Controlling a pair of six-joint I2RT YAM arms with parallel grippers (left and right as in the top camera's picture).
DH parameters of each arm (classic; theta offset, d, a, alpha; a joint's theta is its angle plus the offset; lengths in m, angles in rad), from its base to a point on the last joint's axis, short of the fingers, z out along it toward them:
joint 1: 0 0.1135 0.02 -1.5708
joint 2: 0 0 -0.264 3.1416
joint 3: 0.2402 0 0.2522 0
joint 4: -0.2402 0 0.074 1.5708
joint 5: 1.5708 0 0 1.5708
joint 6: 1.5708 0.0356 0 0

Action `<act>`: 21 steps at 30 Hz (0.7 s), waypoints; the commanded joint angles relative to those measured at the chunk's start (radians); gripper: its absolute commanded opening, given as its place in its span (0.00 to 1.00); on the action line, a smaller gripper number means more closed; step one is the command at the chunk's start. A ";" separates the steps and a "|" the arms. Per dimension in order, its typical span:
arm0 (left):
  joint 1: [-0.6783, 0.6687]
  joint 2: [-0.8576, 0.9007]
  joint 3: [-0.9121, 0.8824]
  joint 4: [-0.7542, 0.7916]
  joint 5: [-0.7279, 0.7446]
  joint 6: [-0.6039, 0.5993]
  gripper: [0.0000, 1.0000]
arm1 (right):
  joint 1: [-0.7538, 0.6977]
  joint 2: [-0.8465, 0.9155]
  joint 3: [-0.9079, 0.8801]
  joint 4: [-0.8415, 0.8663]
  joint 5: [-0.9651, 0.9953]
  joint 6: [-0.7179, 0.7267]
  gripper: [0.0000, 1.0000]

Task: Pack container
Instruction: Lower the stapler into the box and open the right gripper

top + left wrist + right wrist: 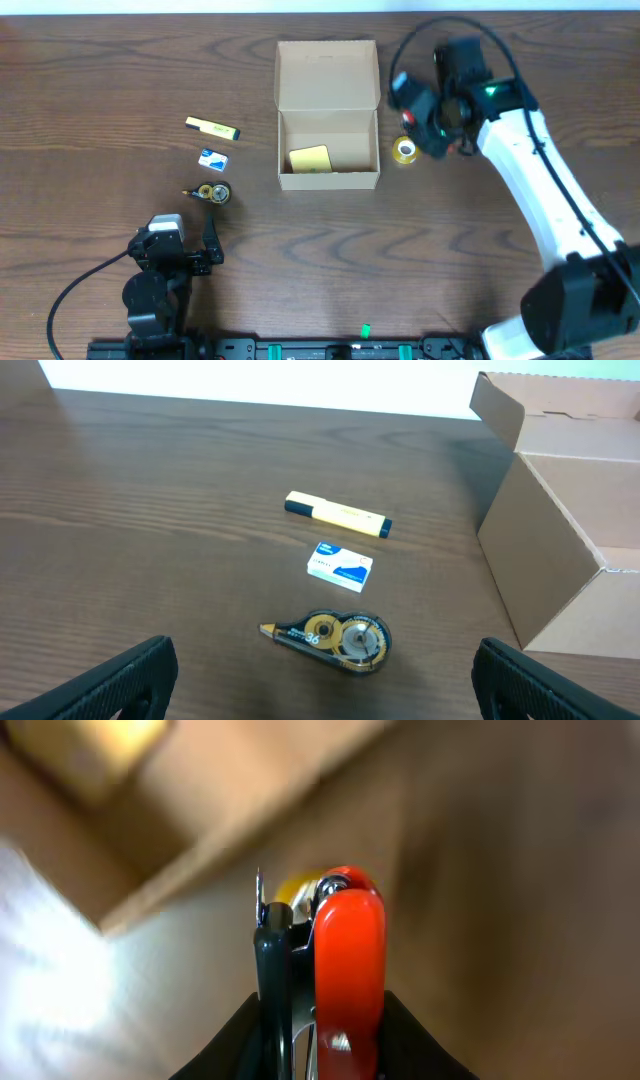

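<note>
The container [328, 75] is a tan cardboard box with its flap lid open toward the back; a yellow pad [310, 158] lies inside. It also shows in the left wrist view [570, 530] and, blurred, in the right wrist view [200, 800]. My right gripper [418, 112] hovers just right of the box, shut on a red and black stapler [345, 960]. My left gripper [195, 245] is open and empty near the front edge, in front of a correction tape dispenser [335, 637].
Left of the box lie a yellow highlighter [212, 127], a small blue-and-white eraser [213, 157] and the correction tape dispenser [212, 192]. A small yellow tape roll [405, 150] sits right of the box, under my right arm.
</note>
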 commanded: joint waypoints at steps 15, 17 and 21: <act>-0.004 -0.006 -0.022 -0.006 -0.011 -0.006 0.95 | 0.209 0.120 0.084 0.212 -0.204 -0.138 0.01; -0.004 -0.006 -0.022 -0.006 -0.011 -0.006 0.95 | 0.223 0.146 0.084 0.217 -0.204 -0.165 0.01; -0.004 -0.006 -0.022 -0.006 -0.011 -0.006 0.95 | 0.249 0.184 0.084 0.223 -0.205 -0.263 0.01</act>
